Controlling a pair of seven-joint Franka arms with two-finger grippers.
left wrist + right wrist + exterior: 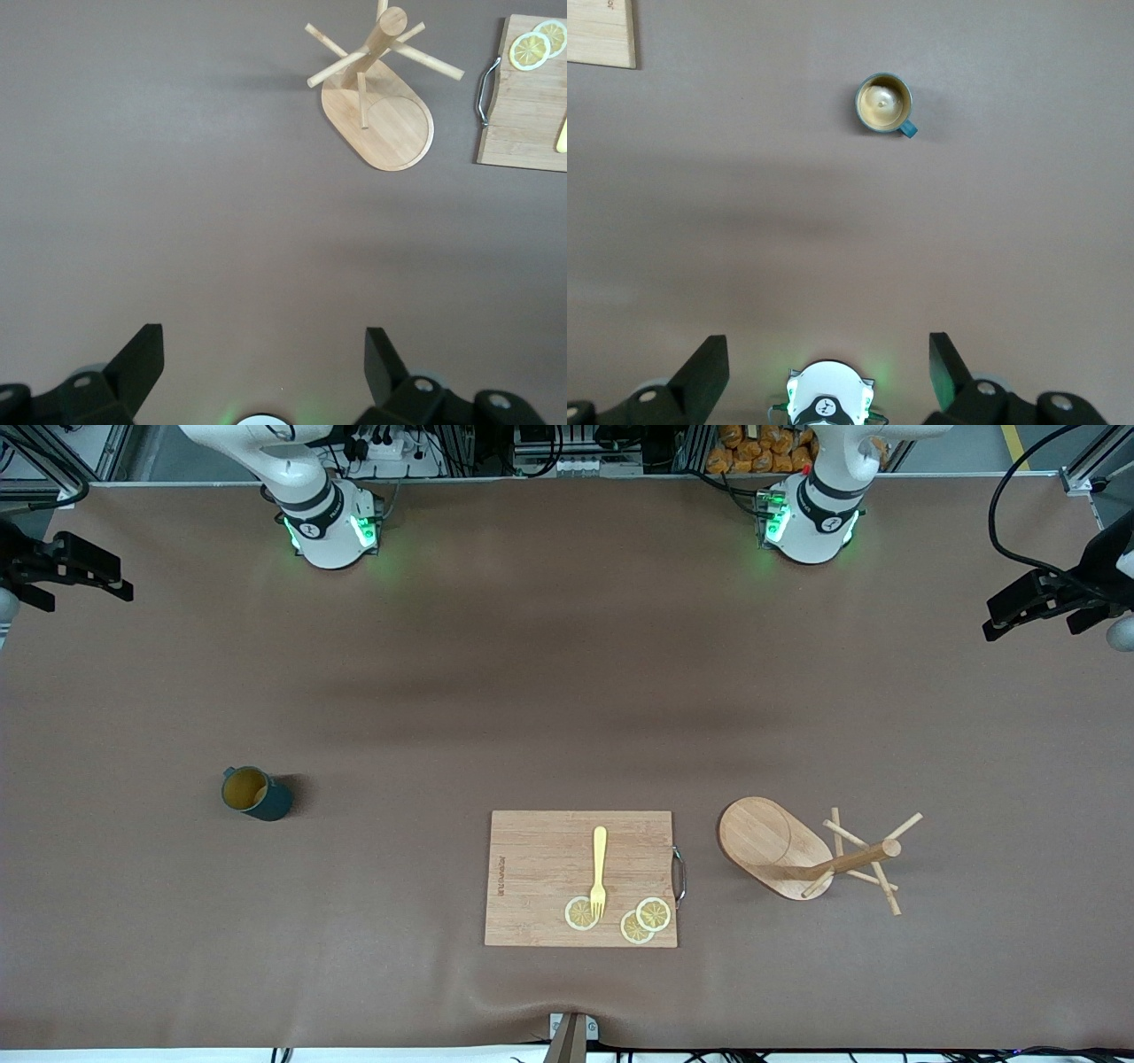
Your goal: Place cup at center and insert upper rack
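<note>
The cup (pixel 255 793) is a dark teal mug with a tan inside. It stands upright toward the right arm's end of the table, and the right wrist view shows the cup (pixel 883 103) from above. The upper rack (pixel 771 850), a light wooden mug tree on an oval base, stands upright toward the left arm's end. The left wrist view shows the rack (pixel 390 124) far below. My left gripper (pixel 263 336) hangs open and empty high over the table by its own base. My right gripper (pixel 826 341) is open and empty too, high over its base (pixel 827 398).
A rectangular wooden cutting board (pixel 540 868) lies between cup and rack, nearer to the front camera. On it lie a yellow fork (pixel 600 868) and lemon slices (pixel 654 913). Its metal handle (pixel 679 875) faces the rack. My black grippers hang over both table ends.
</note>
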